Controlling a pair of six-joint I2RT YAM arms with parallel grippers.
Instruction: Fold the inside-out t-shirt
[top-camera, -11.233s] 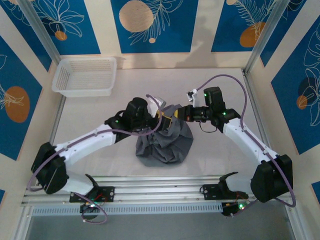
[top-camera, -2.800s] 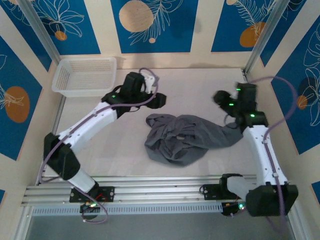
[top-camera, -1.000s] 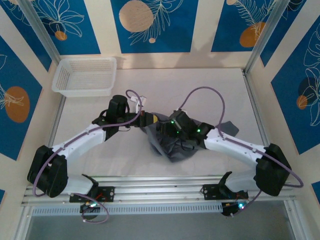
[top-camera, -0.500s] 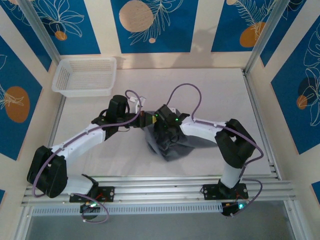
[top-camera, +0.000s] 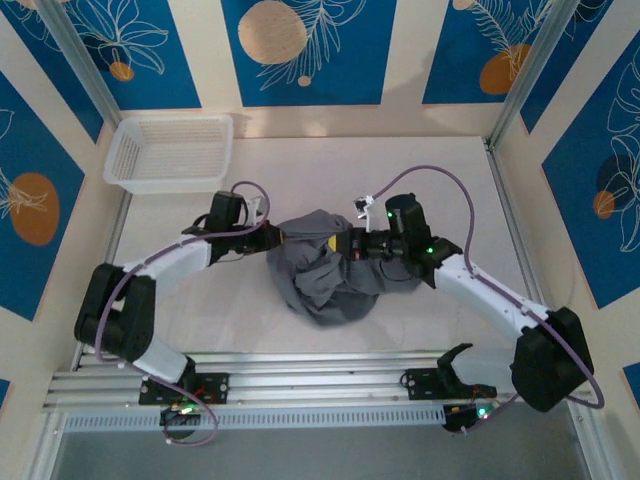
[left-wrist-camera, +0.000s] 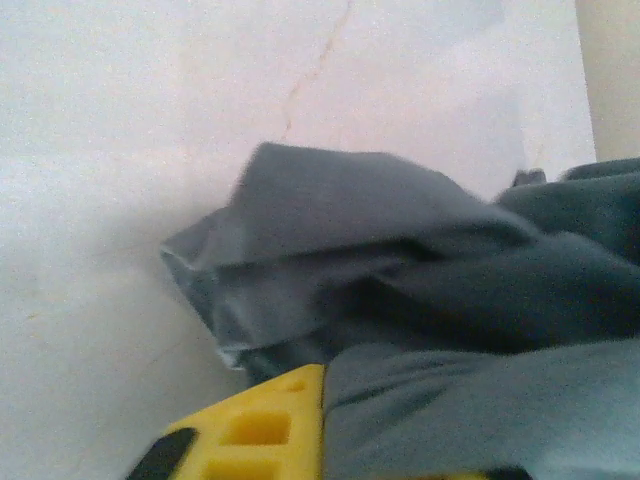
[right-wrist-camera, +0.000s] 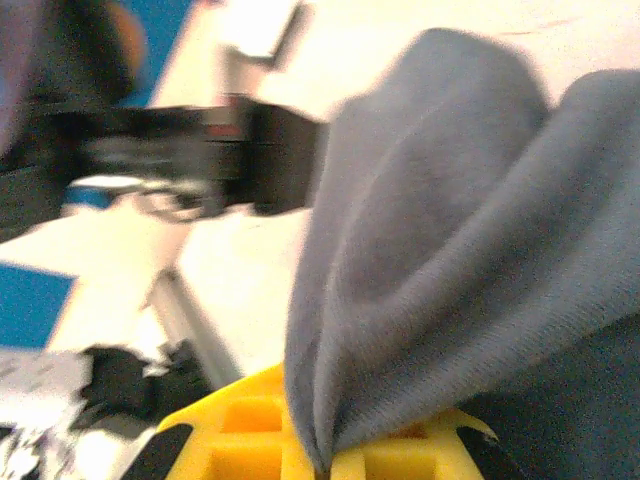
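The inside-out t-shirt, dark grey and bunched into a heap, lies mid-table between the two arms. My left gripper meets its left upper edge. In the left wrist view one yellow finger shows, with grey cloth pressed against its inner face and covering the other finger. My right gripper comes in from the right at the heap's top. In the right wrist view a fold of the shirt is pinched between my right gripper's two yellow fingers.
A white mesh basket stands at the back left corner. Bare table lies behind the shirt and to its right. Aluminium rails run along the near edge by the arm bases.
My right gripper has shut on a fold of the shirt and drawn back to the right. The heap now bulges up between the two grippers. The left arm has shifted slightly left.
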